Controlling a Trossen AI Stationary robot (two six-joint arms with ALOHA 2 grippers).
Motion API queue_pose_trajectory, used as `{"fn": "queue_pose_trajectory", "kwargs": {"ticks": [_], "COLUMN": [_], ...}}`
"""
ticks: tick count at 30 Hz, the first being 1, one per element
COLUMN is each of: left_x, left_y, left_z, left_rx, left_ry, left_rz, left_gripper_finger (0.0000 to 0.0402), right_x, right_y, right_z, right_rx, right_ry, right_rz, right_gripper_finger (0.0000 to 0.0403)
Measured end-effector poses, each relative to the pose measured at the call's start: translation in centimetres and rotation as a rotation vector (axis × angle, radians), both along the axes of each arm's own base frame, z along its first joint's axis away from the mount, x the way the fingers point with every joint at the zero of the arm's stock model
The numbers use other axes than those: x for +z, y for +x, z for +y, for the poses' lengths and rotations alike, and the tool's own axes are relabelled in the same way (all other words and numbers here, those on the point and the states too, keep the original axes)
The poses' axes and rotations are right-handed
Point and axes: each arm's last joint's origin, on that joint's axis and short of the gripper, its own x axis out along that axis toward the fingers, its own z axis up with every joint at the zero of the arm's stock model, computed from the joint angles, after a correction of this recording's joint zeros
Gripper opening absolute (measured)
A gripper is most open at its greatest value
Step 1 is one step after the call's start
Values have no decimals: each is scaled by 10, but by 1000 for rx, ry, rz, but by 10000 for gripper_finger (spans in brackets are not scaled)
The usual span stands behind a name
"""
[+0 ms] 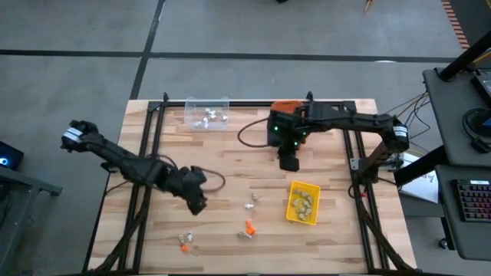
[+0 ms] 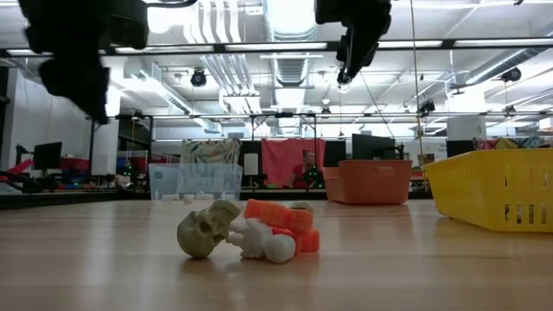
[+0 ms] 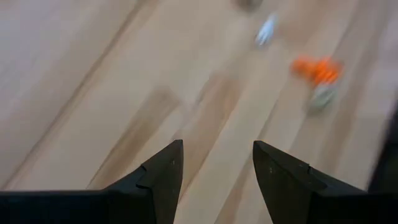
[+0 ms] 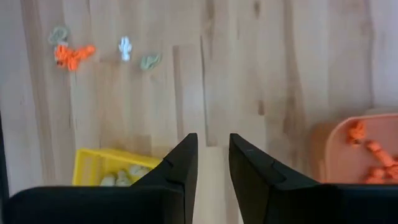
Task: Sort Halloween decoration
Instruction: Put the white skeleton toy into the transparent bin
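While loose trinkets (image 1: 247,227) lie scattered on the table (image 1: 230,165) near its front edge, more by the front-left (image 1: 185,243), sorted ones sit in three bins: tan-grey in the yellow bin (image 1: 303,202), white in the clear bin (image 1: 207,113), orange in the orange bin (image 4: 360,149). Right gripper (image 1: 288,162) hangs above bare wood just in front of the orange bin, fingers narrowly apart, nothing between them. Left gripper (image 1: 198,204) hovers behind the front-left loose pieces, fingers spread, empty.
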Motion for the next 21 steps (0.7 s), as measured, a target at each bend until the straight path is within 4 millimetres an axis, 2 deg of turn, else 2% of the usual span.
{"fn": "queue_pose_trajectory", "kwargs": {"ticks": [2,8,13,21], "left_x": [-1,-18,-41,-59], "left_y": [0,-8,-16,-7], "left_z": [-12,-67,-100,-132], "left_rx": [-54,-396,-506,-630], "left_ry": [45,173,241,307], "left_rz": [93,270,361,396], "left_gripper_finger": [176,176,176,176], "right_x": [-5,-11,-11,-11], "right_y": [0,0,1,1], "right_z": [5,16,21,21], "right_rx": [9,44,61,60], "right_ry": [5,7,6,6], "right_rz": [18,40,39,38], "right_gripper_finger": [77,82,82,73]}}
